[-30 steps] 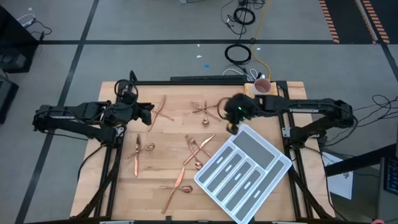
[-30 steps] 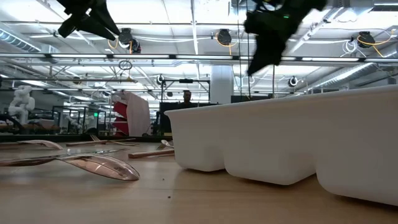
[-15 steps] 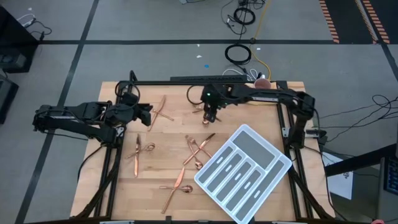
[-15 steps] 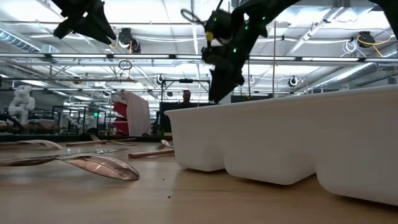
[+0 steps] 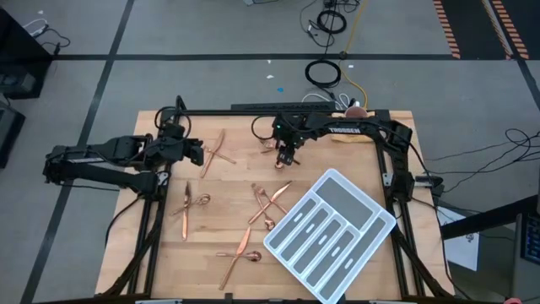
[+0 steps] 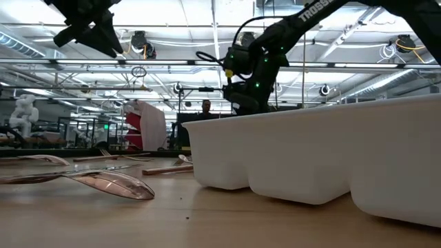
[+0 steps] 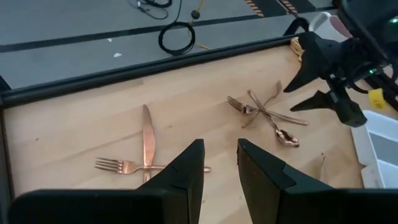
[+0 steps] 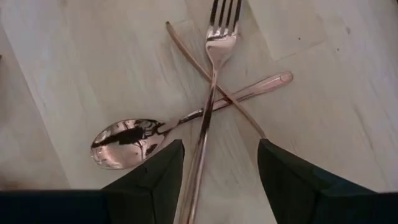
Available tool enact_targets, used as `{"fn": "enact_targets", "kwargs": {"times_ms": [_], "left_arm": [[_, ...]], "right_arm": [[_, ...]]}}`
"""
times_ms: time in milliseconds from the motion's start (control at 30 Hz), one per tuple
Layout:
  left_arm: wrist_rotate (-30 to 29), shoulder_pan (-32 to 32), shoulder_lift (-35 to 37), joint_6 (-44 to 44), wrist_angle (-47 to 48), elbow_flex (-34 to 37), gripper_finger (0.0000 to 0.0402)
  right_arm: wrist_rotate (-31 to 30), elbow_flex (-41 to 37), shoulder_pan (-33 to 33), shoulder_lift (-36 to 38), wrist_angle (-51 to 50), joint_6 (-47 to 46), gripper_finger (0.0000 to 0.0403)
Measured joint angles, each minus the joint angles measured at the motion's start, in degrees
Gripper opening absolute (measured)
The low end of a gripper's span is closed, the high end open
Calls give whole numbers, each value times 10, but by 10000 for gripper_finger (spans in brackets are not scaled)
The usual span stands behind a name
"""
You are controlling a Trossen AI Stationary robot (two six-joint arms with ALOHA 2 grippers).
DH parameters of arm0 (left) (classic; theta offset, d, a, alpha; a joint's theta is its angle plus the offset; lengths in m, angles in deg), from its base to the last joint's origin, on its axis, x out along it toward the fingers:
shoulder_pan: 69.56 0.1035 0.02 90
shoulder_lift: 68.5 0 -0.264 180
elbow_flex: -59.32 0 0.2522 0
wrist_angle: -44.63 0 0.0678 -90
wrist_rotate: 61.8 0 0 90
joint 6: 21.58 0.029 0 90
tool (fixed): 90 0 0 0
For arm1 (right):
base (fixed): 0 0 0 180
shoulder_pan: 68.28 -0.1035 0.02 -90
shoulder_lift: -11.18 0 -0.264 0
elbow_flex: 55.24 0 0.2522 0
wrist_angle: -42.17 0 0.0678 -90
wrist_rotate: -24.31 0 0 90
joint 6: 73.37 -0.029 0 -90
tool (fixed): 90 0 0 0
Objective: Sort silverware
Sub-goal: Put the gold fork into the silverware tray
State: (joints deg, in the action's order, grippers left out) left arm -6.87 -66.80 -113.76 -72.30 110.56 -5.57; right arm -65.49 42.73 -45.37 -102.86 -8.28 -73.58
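Right wrist view: fork (image 8: 208,118) between parted fingers (image 8: 146,180).

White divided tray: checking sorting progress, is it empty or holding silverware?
Empty: white divided tray shows bare compartments from above.

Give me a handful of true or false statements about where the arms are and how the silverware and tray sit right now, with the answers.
1. The right end effector hangs open over a crossed fork and spoon. True.
2. The white tray already holds several pieces of silverware. False: its compartments look empty in the high view.
3. The left end effector grips a knife. False: nothing is between its fingers; a knife lies crossed with a fork on the table ahead of it.
4. The tray lies askew to the table's edges. True.
5. Silverware lies in several small crossed clusters on the wooden table. True.
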Motion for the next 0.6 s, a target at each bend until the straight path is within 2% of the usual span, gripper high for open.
{"fn": "enact_targets", "kwargs": {"times_ms": [233,433,600], "left_arm": [[13,11,0,4,29,0,102],[50,11,0,11,48,0,102],[50,11,0,20,48,0,102]], "right_arm": [[0,0,-1,0,30,-37,192],[-4,1,-10,-11,71,-68,192],[-16,1,-12,-30,71,-77,192]]}}
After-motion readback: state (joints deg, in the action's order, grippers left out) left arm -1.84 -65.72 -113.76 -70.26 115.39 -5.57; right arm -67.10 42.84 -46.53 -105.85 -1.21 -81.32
